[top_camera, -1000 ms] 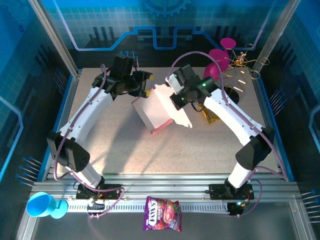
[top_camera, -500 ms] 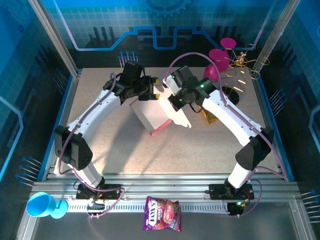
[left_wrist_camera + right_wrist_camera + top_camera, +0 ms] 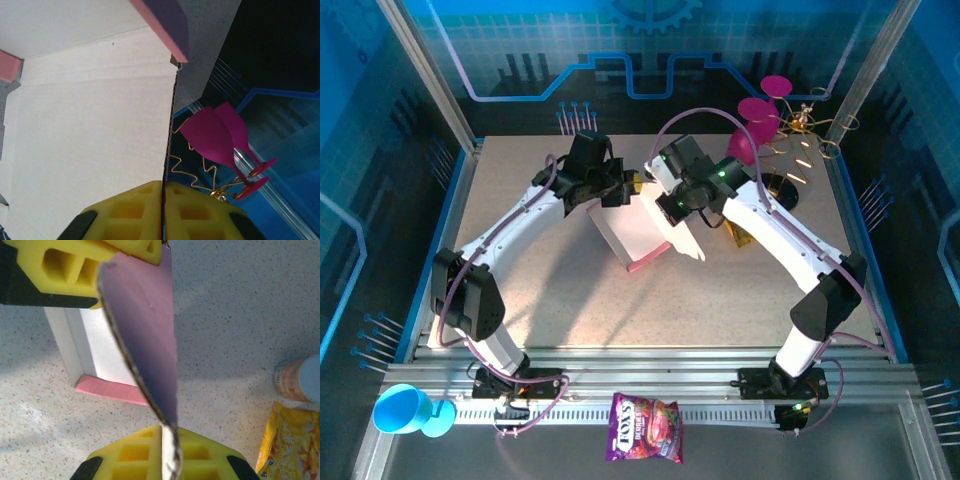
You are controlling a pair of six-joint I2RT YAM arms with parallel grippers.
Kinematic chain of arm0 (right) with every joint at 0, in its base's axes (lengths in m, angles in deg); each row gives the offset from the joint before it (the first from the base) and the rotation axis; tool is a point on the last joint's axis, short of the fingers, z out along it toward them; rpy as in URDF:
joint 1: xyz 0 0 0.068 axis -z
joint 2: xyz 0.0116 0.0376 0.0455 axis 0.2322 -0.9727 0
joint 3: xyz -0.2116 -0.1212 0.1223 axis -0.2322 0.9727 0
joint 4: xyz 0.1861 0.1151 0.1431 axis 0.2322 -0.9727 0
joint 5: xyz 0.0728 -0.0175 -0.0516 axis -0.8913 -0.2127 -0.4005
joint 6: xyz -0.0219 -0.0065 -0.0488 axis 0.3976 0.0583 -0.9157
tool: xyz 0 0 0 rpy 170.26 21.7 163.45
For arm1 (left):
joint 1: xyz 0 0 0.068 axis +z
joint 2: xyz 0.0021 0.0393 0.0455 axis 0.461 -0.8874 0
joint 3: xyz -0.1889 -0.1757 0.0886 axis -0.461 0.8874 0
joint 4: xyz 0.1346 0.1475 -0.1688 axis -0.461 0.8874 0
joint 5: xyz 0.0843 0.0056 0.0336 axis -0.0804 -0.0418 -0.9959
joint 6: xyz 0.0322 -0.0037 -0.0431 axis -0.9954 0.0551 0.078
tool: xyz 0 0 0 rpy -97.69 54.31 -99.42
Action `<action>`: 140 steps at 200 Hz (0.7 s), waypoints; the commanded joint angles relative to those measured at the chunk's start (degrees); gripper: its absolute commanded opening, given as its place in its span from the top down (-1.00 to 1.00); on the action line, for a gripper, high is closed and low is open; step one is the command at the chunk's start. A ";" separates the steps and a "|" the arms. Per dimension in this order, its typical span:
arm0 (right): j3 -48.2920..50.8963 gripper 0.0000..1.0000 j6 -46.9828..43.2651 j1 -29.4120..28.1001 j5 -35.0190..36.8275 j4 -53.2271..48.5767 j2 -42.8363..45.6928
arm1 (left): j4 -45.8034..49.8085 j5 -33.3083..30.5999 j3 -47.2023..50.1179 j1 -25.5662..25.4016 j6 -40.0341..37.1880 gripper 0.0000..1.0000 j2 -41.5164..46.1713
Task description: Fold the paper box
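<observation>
A purple snack bag [image 3: 645, 428] lies on the metal rails at the near edge, and a light blue cup [image 3: 405, 410] sits off to the near left. Magenta stemmed plastic cups [image 3: 758, 122] rest by a gold wire stand [image 3: 810, 128] at the far right corner of the speckled table [image 3: 540, 290]. A yellow snack bag [image 3: 290, 440] lies just beside a small peach-coloured container [image 3: 297, 379].

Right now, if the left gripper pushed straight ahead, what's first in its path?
The paper box: the left gripper is shut on its panel edge, with its pink flap straight ahead. Depth beyond unclear.
</observation>
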 commanded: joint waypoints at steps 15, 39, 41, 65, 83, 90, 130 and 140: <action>-0.54 1.00 1.03 -3.50 3.91 3.79 0.04 | -2.61 -0.50 5.19 -1.85 4.54 0.84 1.36; -0.28 1.00 -0.22 -5.12 8.06 5.17 -0.67 | -7.15 -0.19 9.16 -3.06 8.38 0.68 2.04; -0.27 1.00 -0.39 -5.32 8.38 5.27 -0.72 | -7.38 -0.17 9.42 -3.16 8.59 0.66 2.13; -0.74 1.00 -1.33 -5.84 10.16 5.97 -1.64 | -7.91 0.08 11.05 -3.77 9.02 0.44 2.99; -1.29 1.00 -1.94 -5.97 10.39 6.13 -2.33 | -9.22 0.69 12.76 -4.14 9.80 0.40 3.67; -1.60 1.00 -2.25 -6.04 10.39 6.17 -2.57 | -9.68 0.66 13.56 -4.32 10.20 0.38 4.02; -0.07 1.00 -6.22 -7.33 8.68 8.08 -2.24 | -13.36 1.03 16.78 -4.40 11.85 0.38 4.50; 0.60 1.00 -7.34 -7.81 8.97 8.47 -1.97 | -13.47 1.10 16.78 -4.42 11.78 0.41 4.40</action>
